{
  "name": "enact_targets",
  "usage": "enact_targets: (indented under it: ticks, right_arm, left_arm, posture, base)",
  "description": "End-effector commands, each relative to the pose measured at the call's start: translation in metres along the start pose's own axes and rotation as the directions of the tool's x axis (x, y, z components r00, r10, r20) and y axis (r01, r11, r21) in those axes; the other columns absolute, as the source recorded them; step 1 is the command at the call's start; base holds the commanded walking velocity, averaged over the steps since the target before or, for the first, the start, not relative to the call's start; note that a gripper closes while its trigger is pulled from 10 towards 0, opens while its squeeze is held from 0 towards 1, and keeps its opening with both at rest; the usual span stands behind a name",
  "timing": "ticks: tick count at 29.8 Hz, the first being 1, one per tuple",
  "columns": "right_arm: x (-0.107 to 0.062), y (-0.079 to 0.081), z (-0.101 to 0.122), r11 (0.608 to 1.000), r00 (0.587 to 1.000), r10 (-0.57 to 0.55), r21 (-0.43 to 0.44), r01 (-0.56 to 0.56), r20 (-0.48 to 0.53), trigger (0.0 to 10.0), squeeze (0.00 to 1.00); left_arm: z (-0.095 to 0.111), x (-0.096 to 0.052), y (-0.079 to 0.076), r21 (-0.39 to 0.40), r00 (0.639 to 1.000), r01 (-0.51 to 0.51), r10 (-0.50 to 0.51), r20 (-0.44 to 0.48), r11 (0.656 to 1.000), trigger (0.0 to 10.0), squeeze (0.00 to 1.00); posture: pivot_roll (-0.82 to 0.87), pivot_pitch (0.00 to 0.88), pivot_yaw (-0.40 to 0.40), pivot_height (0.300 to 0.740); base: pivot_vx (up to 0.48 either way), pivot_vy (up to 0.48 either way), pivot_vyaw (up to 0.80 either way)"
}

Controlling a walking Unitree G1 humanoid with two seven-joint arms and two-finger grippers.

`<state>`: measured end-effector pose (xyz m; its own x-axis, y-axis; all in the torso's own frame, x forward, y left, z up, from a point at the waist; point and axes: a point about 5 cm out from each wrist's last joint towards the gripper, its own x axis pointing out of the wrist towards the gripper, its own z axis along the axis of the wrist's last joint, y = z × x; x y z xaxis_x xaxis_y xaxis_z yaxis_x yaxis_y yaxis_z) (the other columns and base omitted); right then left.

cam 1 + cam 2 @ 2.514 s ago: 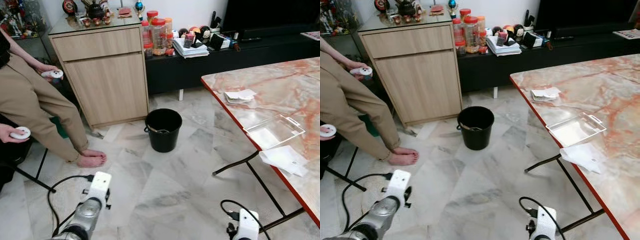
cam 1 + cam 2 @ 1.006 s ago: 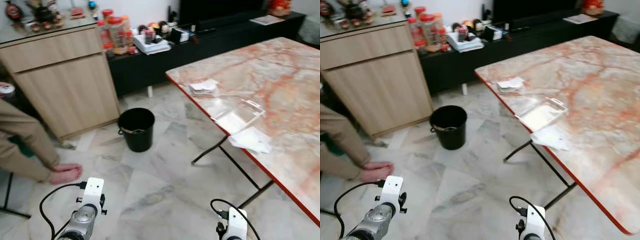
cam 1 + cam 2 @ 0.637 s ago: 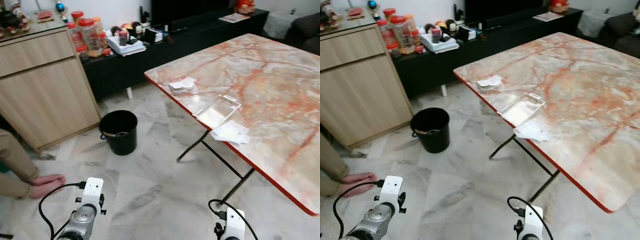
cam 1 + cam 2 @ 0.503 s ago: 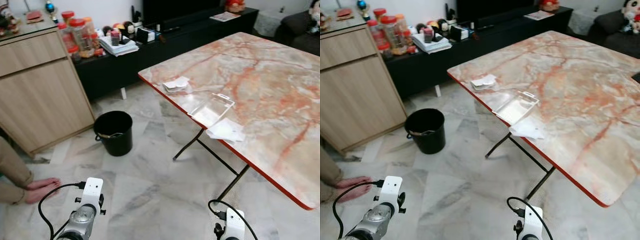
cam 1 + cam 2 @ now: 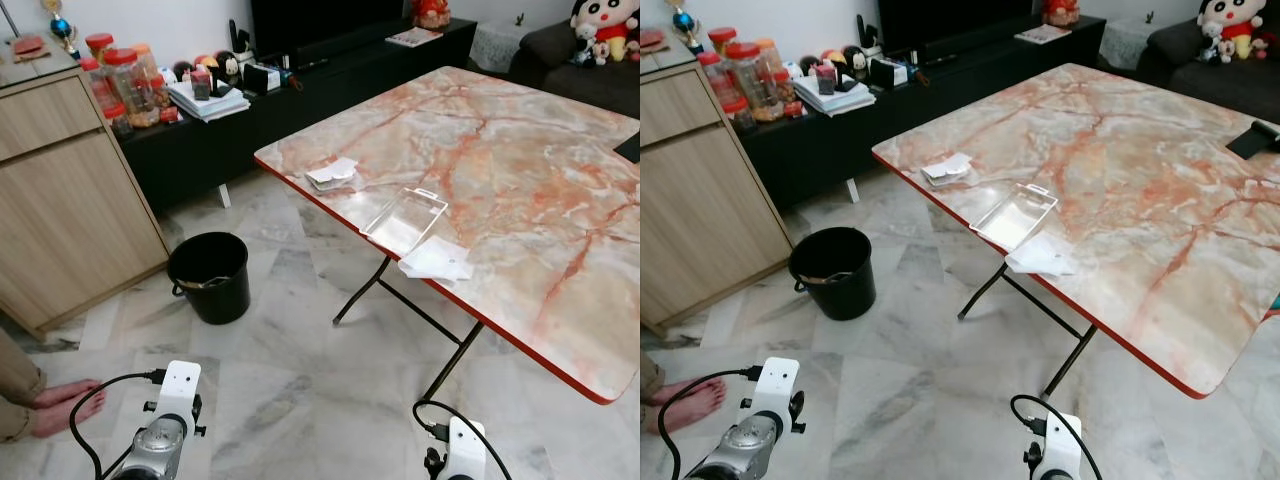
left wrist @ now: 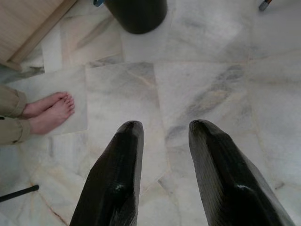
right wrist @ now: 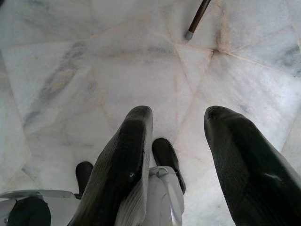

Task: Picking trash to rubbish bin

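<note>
Three bits of trash on the worktop (image 5: pixel 520 200): folded paper (image 5: pixel 333 174), clear tray (image 5: pixel 404 220), tissue (image 5: pixel 436 261). View has swung right since a moment ago, worktop now centred, bin (image 5: pixel 209 277) off left on the floor. Left gripper (image 6: pixel 162 141) and right gripper (image 7: pixel 176 125) hang low, fingers wide, empty. Approach phase; nothing picked yet.

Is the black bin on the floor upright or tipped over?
Upright: the black bin stands on its base, its open mouth facing up.

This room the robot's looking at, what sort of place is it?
Most likely a home living room: a marble-topped table on a tiled floor, a low black TV console crowded with jars and papers, and a wooden cabinet.
</note>
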<state>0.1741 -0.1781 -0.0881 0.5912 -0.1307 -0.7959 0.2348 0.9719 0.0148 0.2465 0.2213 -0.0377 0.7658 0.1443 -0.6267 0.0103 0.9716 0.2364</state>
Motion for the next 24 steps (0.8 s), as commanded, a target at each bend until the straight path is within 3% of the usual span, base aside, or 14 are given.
enact_targets:
  ticks: [1, 6, 13, 16, 24]
  right_arm:
    - [0.0003, 0.0032, 0.0009, 1.000, 1.000, 0.010, -0.005, -0.010, 0.001, 10.0, 0.00]
    - [0.0005, 0.0048, 0.0023, 1.000, 1.000, 0.013, -0.005, -0.013, 0.004, 10.0, 0.00]
    - [0.0006, 0.0053, 0.0027, 1.000, 1.000, 0.016, -0.008, -0.016, 0.005, 10.0, 0.00]
    - [0.0006, 0.0050, 0.0023, 1.000, 1.000, 0.016, -0.012, -0.016, 0.003, 10.0, 0.00]
    - [0.0002, 0.0049, 0.0006, 1.000, 1.000, 0.016, -0.013, -0.016, -0.001, 10.0, 0.00]
  left_arm:
    - [-0.0064, -0.0016, 0.0035, -0.009, 1.000, -0.017, 0.017, -0.021, 1.000, 10.0, 0.00]
    - [-0.0066, -0.0017, 0.0034, -0.012, 1.000, -0.016, 0.016, -0.019, 1.000, 10.0, 0.00]
    - [-0.0091, -0.0021, 0.0028, 0.058, 0.999, -0.008, 0.010, -0.036, 0.998, 10.0, 0.00]
    - [-0.0097, -0.0022, 0.0019, 0.054, 0.999, -0.008, 0.010, -0.039, 0.999, 10.0, 0.00]
    - [-0.0101, -0.0022, 0.0020, 0.058, 0.999, -0.004, 0.006, -0.043, 0.998, 10.0, 0.00]
  posture:
    - [0.18, 0.000, 0.051, 0.740]
    - [0.18, 0.000, 0.051, 0.740]
    - [0.18, 0.000, 0.051, 0.740]
    - [0.18, 0.000, 0.051, 0.740]
    - [0.18, 0.000, 0.055, 0.740]
  base:
    - [0.000, 0.000, -0.77]
    - [0.000, 0.000, -0.77]
    - [0.000, -0.088, -0.77]
    - [0.000, -0.480, -0.77]
    - [0.000, 0.000, -0.77]
